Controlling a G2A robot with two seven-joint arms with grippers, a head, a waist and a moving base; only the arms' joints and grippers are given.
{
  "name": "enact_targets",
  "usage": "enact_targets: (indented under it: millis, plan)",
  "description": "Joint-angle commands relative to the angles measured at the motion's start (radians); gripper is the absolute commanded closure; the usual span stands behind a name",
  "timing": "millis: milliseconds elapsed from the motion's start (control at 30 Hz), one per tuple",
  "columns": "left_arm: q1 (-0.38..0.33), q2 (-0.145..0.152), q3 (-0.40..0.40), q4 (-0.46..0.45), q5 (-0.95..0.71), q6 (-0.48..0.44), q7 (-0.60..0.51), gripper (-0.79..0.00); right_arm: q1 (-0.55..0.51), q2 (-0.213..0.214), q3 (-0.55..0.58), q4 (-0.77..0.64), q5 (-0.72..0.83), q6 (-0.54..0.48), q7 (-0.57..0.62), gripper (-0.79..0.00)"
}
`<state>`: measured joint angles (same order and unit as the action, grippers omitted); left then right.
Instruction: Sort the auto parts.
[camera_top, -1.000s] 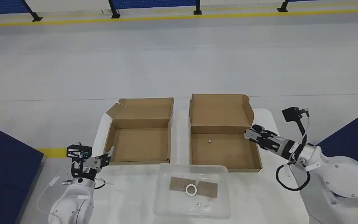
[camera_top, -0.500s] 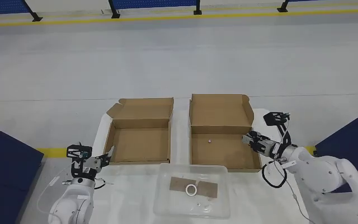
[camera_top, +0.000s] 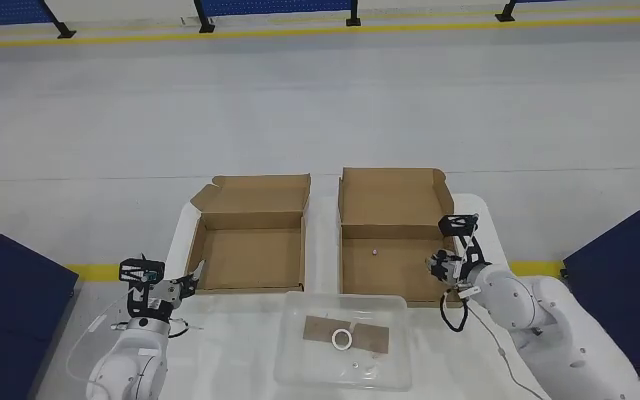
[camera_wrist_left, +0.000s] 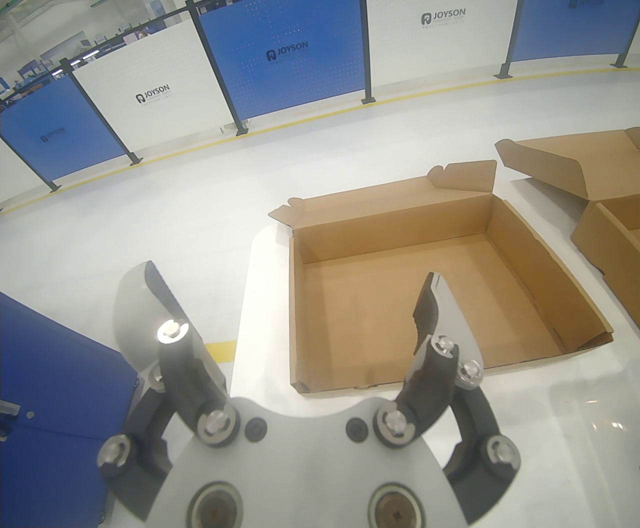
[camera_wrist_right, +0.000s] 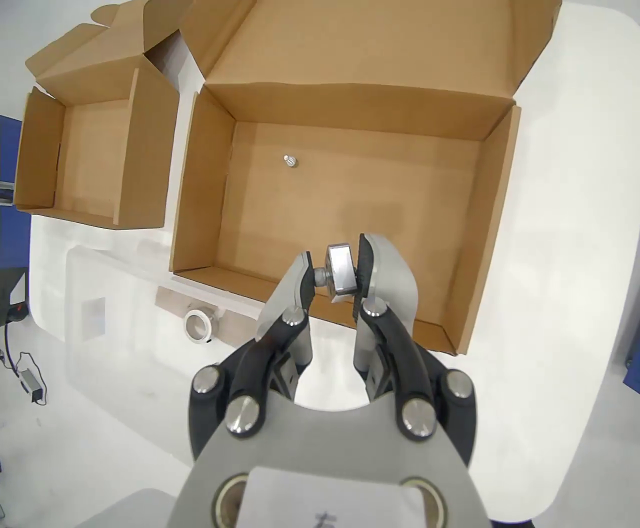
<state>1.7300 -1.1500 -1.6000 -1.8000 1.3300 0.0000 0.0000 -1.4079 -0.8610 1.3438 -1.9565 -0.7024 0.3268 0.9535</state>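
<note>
Nearby, a clear plastic tray (camera_top: 300, 370) with 1 white ring (camera_wrist_right: 198, 326) fronts 2 open brown cardboard boxes. Over the near part of the right box (camera_wrist_right: 495, 210), the right gripper (camera_wrist_right: 334, 265) pinches a small square silver metal part (camera_wrist_right: 345, 271); the left gripper (camera_wrist_left: 290, 287) gapes empty beside the left box (camera_wrist_left: 400, 300).

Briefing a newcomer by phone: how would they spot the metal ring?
Start at the clear plastic tray, nearer the robot than the two cardboard boxes. The ring lies in it on a brown strip. It is a silvery hoop, unlike the small stud in one box.
</note>
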Motion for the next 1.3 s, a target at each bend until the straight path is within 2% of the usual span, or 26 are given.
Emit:
enact_targets:
  millis: [0, 200, 600, 933, 1267]
  plan:
    - [0.000, 0.000, 0.000, 0.000, 0.000, 0.000, 0.000, -0.785, 0.000, 0.000, 0.001, -0.001, 0.001, 0.000, 0.000, 0.000]
    - [0.000, 0.000, 0.000, 0.000, 0.000, 0.000, 0.000, -0.785, -0.008, -0.001, -0.012, 0.010, -0.024, -0.011, -0.016, 0.000]
    - [0.000, 0.000, 0.000, 0.000, 0.000, 0.000, 0.000, -0.785, 0.096, -0.034, -0.162, 0.140, -0.175, 0.137, 0.026, 0.000]
    - [0.000, 0.000, 0.000, 0.000, 0.000, 0.000, 0.000, -0.785, 0.188, -0.073, -0.254, 0.281, -0.186, 0.185, -0.003, 0.000]
    - [0.000, 0.000, 0.000, 0.000, 0.000, 0.000, 0.000, -0.785, 0.248, -0.105, -0.308, 0.389, -0.182, 0.191, -0.016, 0.000]
